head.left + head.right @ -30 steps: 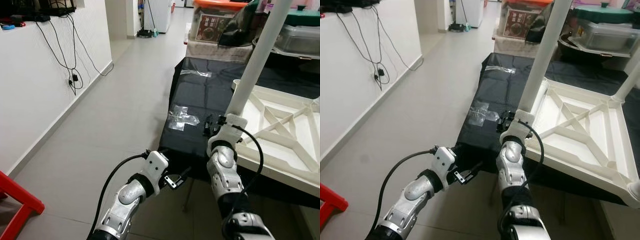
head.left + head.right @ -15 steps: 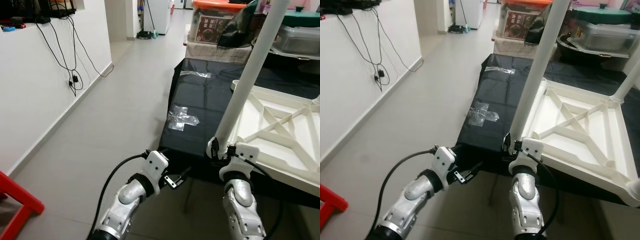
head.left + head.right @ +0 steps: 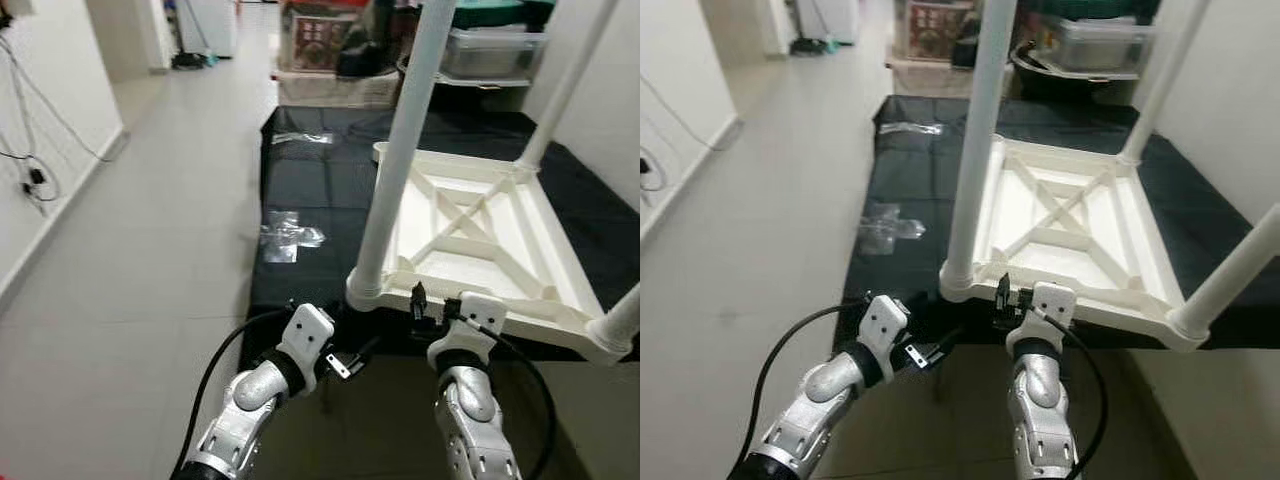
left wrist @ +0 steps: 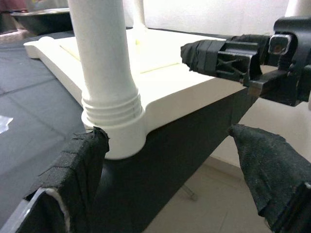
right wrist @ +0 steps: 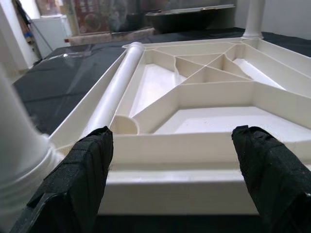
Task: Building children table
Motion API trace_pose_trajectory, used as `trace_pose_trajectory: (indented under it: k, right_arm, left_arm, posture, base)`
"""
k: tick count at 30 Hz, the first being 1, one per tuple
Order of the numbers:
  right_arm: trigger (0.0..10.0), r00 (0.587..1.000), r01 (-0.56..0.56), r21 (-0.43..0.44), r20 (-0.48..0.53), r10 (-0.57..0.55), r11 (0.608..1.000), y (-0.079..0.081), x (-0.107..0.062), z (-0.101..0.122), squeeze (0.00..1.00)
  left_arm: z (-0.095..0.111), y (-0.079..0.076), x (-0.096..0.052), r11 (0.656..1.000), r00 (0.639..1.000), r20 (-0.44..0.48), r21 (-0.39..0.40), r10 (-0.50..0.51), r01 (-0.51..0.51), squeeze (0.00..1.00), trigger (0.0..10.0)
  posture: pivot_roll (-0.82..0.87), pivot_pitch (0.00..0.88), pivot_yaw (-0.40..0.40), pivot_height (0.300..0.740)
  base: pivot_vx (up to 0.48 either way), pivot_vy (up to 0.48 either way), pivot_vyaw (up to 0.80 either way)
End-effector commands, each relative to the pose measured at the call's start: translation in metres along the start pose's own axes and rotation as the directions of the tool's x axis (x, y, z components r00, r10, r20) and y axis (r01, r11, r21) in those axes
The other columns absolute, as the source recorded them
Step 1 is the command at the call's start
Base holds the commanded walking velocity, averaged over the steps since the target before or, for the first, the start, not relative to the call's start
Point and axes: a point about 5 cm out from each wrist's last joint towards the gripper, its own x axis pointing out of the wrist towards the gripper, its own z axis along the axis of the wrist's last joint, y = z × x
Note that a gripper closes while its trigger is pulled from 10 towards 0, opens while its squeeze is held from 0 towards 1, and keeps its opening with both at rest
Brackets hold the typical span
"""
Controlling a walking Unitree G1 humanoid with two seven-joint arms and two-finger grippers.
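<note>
A white children's table (image 3: 470, 215) lies upside down on a black-covered table (image 3: 310, 180). One white leg (image 3: 400, 150) stands in its near left corner. Another leg (image 3: 565, 80) stands at the far right, and a third (image 3: 622, 320) at the near right. My right gripper (image 3: 428, 305) hovers open just in front of the near rim (image 5: 194, 145), right of the near left leg, with nothing between its fingers. My left gripper (image 3: 350, 358) is open too, just in front of the black table's front edge. It faces that leg's socket (image 4: 114, 126). Inside the frame, a rounded white bar (image 5: 114, 92) runs along one side.
Clear plastic (image 3: 288, 232) lies on the black cover left of the white table. Storage boxes and a tub (image 3: 330, 45) stand beyond the far end. Open tiled floor (image 3: 130, 240) stretches to the left, up to a white wall with hanging cables (image 3: 35, 170).
The camera has swung to the right, so more of the white table shows. My right gripper has come down from the leg's base to the near rim. The left arm holds its pose.
</note>
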Motion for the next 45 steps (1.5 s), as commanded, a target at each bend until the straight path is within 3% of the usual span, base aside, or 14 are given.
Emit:
trace_pose_trajectory:
  k: [1,9,17,23,26,28,29,31,32,34,35,36,41,45]
  right_arm:
    - [10.0,1.000,-0.012,0.006,0.009,0.012,1.000,0.002,0.000,0.005,0.00]
    - [10.0,0.999,-0.039,0.012,0.021,0.038,0.999,0.006,0.000,0.008,0.00]
    - [10.0,0.999,-0.038,-0.002,0.028,0.038,0.999,0.004,0.004,0.010,0.00]
    - [10.0,0.995,-0.098,0.014,0.002,0.098,0.995,0.002,0.010,0.011,0.00]
    - [10.0,0.980,-0.192,0.028,-0.049,0.193,0.981,-0.005,0.019,0.009,0.00]
    - [10.0,0.926,-0.350,-0.001,-0.151,0.345,0.937,-0.011,0.024,0.003,0.00]
    - [10.0,0.926,-0.350,-0.001,-0.151,0.345,0.937,-0.011,0.024,0.003,0.00]
    - [10.0,0.846,-0.494,-0.061,-0.264,0.463,0.867,-0.016,0.023,-0.006,0.00]
    - [10.0,0.846,-0.494,-0.061,-0.264,0.463,0.867,-0.016,0.023,-0.006,0.00]
    - [10.0,0.747,-0.630,-0.071,-0.328,0.578,0.774,-0.019,0.023,-0.007,0.00]
    - [10.0,0.747,-0.630,-0.071,-0.328,0.578,0.774,-0.019,0.023,-0.007,0.00]
    - [10.0,0.670,-0.717,-0.063,-0.340,0.660,0.695,-0.016,0.027,0.000,0.00]
    - [10.0,0.625,-0.761,-0.062,-0.335,0.705,0.645,-0.010,0.036,0.007,0.00]
    - [10.0,0.645,-0.749,-0.074,-0.310,0.698,0.659,-0.006,0.050,0.016,0.00]
  left_arm:
    - [-0.001,-0.001,-0.001,1.000,1.000,-0.009,0.006,-0.010,0.010,0.00,10.0]
    - [-0.001,-0.002,0.000,1.000,1.000,-0.010,0.006,-0.010,0.010,0.00,10.0]
    - [-0.001,-0.001,0.000,1.000,1.000,-0.009,0.004,-0.007,0.007,0.00,10.0]
    - [0.000,-0.002,0.000,1.000,1.000,-0.007,0.004,-0.004,0.004,0.00,10.0]
    - [0.001,-0.002,0.000,1.000,1.000,-0.004,0.005,-0.002,0.002,0.00,10.0]
    - [0.001,-0.001,0.000,1.000,1.000,-0.001,0.006,0.001,-0.001,0.00,10.0]
    - [0.001,-0.001,0.000,1.000,1.000,-0.001,0.006,0.001,-0.001,0.00,10.0]
    - [0.002,0.001,-0.001,1.000,1.000,0.007,0.007,0.021,-0.021,0.00,10.0]
    - [0.002,0.001,-0.001,1.000,1.000,0.007,0.007,0.021,-0.021,0.00,10.0]
    - [0.004,0.004,-0.002,0.999,0.999,0.013,0.011,0.047,-0.048,0.00,10.0]
    - [0.004,0.004,-0.002,0.999,0.999,0.013,0.011,0.047,-0.048,0.00,10.0]
    - [0.004,0.004,-0.003,0.999,0.999,0.014,0.013,0.050,-0.050,0.00,10.0]
    - [0.005,0.004,-0.005,0.999,0.999,0.017,0.013,0.047,-0.048,0.00,10.0]
    - [0.007,0.004,-0.009,0.998,0.998,0.028,0.022,0.057,-0.057,0.00,10.0]
  posture:
    - [0.10,0.000,-0.069,0.740]
    - [0.10,0.000,-0.071,0.740]
    - [0.09,0.000,-0.065,0.740]
    - [0.10,0.000,-0.068,0.740]
    - [0.10,0.000,-0.070,0.740]
    - [0.10,0.000,-0.070,0.740]
    - [0.10,0.000,-0.070,0.740]
    - [0.10,0.000,-0.068,0.740]
    - [0.10,0.000,-0.068,0.740]
    - [0.10,0.000,-0.072,0.740]
    - [0.10,0.000,-0.072,0.740]
    - [0.10,0.000,-0.071,0.740]
    - [0.11,0.000,-0.075,0.740]
    - [0.12,0.000,-0.079,0.740]
  base:
    - [0.000,0.000,-0.80]
    - [0.000,0.000,-0.80]
    - [0.000,0.000,0.00]
    - [0.000,0.000,0.00]
    - [0.000,0.000,0.00]
    - [0.000,0.000,0.00]
    - [0.000,0.000,0.00]
    - [0.000,0.000,0.00]
    - [0.000,0.000,0.00]
    - [0.000,0.000,0.00]
    - [0.000,0.000,0.00]
    - [0.000,0.000,0.00]
    - [0.000,0.000,0.00]
    - [0.000,0.000,0.00]
